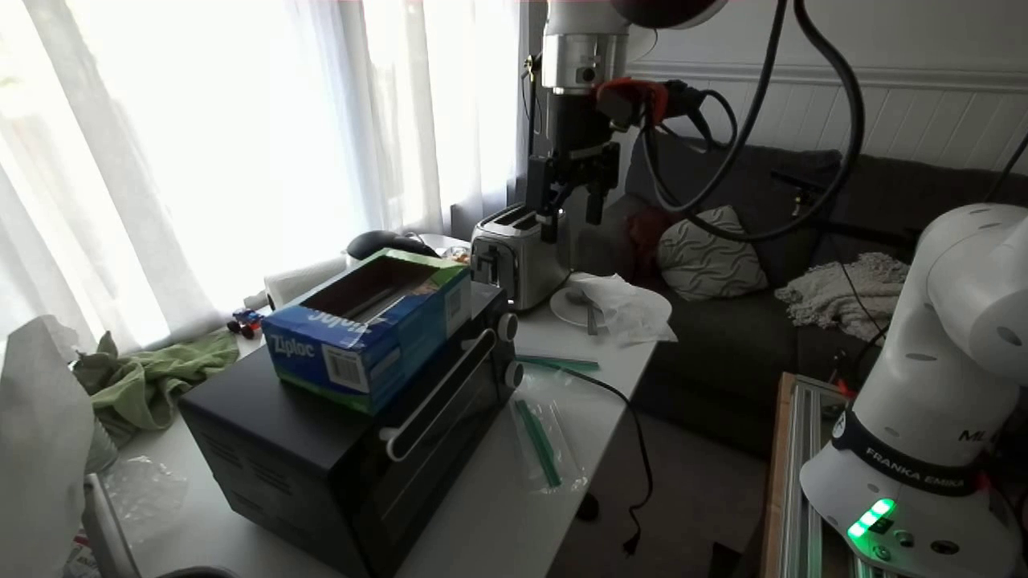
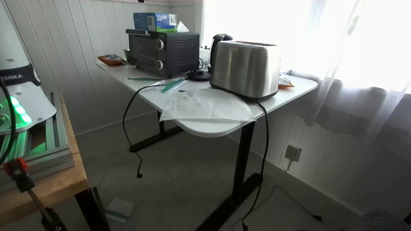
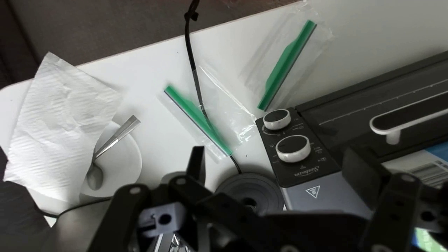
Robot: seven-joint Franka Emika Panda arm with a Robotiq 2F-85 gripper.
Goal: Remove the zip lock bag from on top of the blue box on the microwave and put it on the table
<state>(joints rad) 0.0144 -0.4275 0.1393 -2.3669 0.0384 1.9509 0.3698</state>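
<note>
The blue Ziploc box (image 1: 418, 337) sits on the dark oven (image 1: 273, 433), its top open; it also shows in an exterior view (image 2: 144, 21). No bag shows lying on top of it. One clear zip lock bag with a green seal (image 1: 548, 445) lies on the white table (image 1: 514, 514) in front of the oven. Another such bag (image 3: 199, 120) lies beside it, near the oven knobs, partly over a black cord. My gripper (image 1: 572, 218) is open and empty, pointing down above the table near the toaster. In the wrist view the gripper's fingers (image 3: 280, 166) are wide apart.
A steel toaster (image 1: 526, 261) stands beyond the oven. A plate (image 3: 129, 164) with a spoon (image 3: 115, 138) and paper towel (image 3: 63, 126) is near the table's end. A round black base (image 3: 250, 187) is beside the oven. A black cord (image 1: 638, 433) hangs over the edge.
</note>
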